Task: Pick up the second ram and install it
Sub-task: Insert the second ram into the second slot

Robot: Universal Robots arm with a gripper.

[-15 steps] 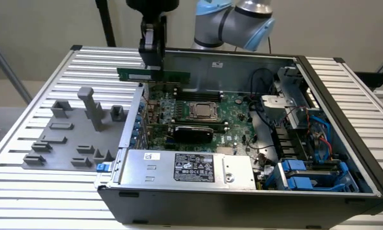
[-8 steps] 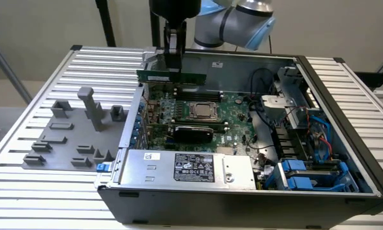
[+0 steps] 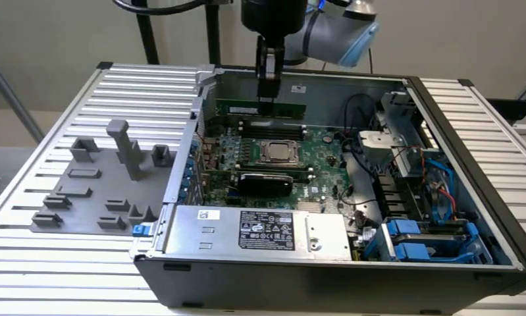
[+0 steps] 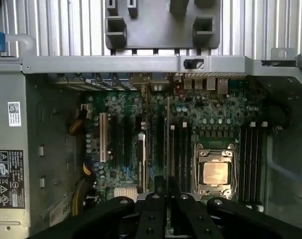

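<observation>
Ribbed silver metal worktop [image 3: 60,263] all round, with a dark grey open computer case [image 3: 333,283] sat on it. A flat grey plastic fixture tray [image 3: 87,197] with little posts is just beside the case, on the exterior view's left.

Inside the case:
- a large green motherboard [image 3: 320,164] lying flat on the bottom, with a square metal CPU socket [image 3: 280,153] about mid-board
- a silver power supply box [image 3: 263,230] with a black label, along the near wall
- blue plastic drive caddies [image 3: 412,240] in the near corner on the exterior view's right
- a tangle of black cables [image 3: 359,112] along that same side

The black robot hand [image 3: 267,99] reaches down from above and is clamped on the second ram [image 3: 241,107], a long thin green circuit-board stick, gripping it around the middle. The stick sits level high over the middle of the board, on the near side of the CPU socket.

In the wrist view the ram [image 4: 168,139] is edge-on between the hand's fingers [image 4: 153,209], lined up alongside the long black slots [image 4: 181,149]. Its bottom edge isn't touching a slot.
</observation>
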